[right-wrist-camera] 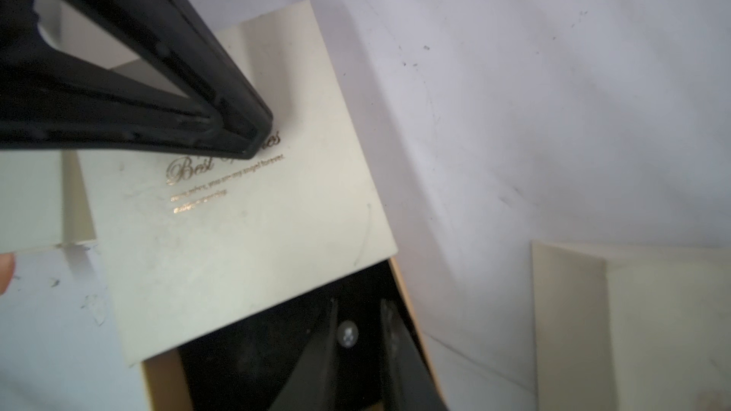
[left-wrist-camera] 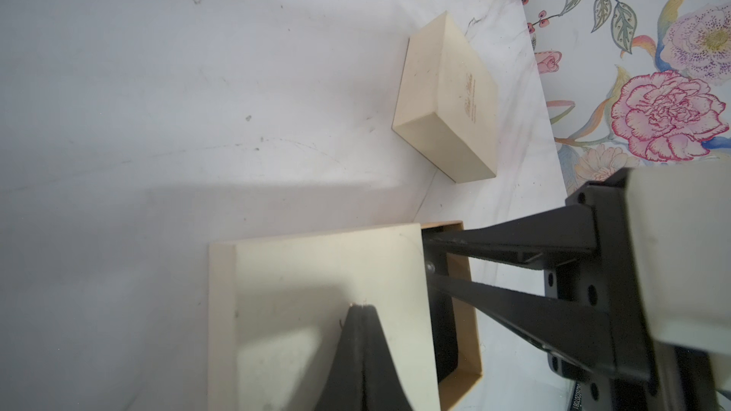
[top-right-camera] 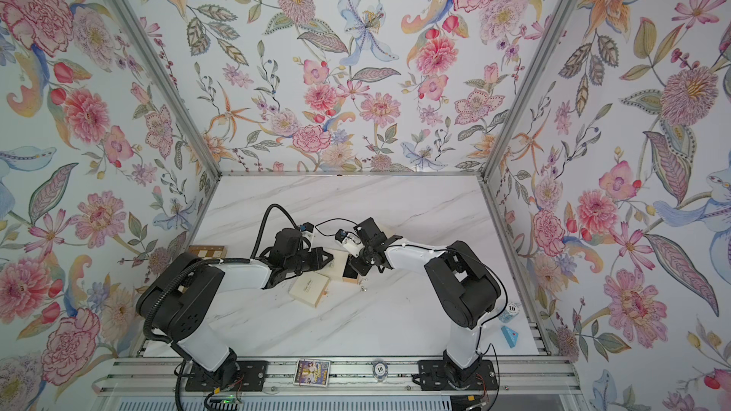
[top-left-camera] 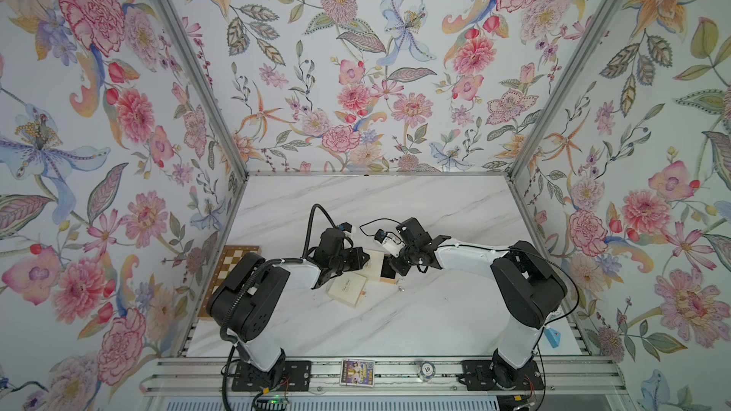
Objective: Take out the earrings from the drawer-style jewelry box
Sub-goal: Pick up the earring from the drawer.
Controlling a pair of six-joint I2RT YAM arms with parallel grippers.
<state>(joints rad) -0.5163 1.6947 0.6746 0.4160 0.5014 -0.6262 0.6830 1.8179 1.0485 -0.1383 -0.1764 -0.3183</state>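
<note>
On the white marble-patterned tabletop [top-left-camera: 435, 310], between the two arms, lies the drawer-style jewelry box [right-wrist-camera: 253, 239], a flat cream cardboard sleeve with gold script lettering. Its tan, black-lined drawer [right-wrist-camera: 245, 349] is slid partly out toward the right arm. The earrings are tiny silvery-white glinting pieces, far smaller than the box. Both top views show two loose earrings [top-left-camera: 400, 289] [top-right-camera: 364, 289] on the tabletop just beside the drawer's open end, which neither wrist view catches. The right wrist view shows what the top views hide under the arm: a small round silvery stud [right-wrist-camera: 348, 336] on the drawer's black lining. The right tool [right-wrist-camera: 359, 306] reaches into the drawer with its two black fingers narrowly apart on either side of the stud, and a gap is visible on one side, so it is not clamped. The left wrist view shows the same stud [left-wrist-camera: 430, 268] between those fingers. The left tool [right-wrist-camera: 253, 140] is closed, its joined tips pressed down on the sleeve's lettered top. A second cream cardboard box [left-wrist-camera: 447, 100], closed, lies near the first, on the side toward the arms' bases in the top views.
</note>
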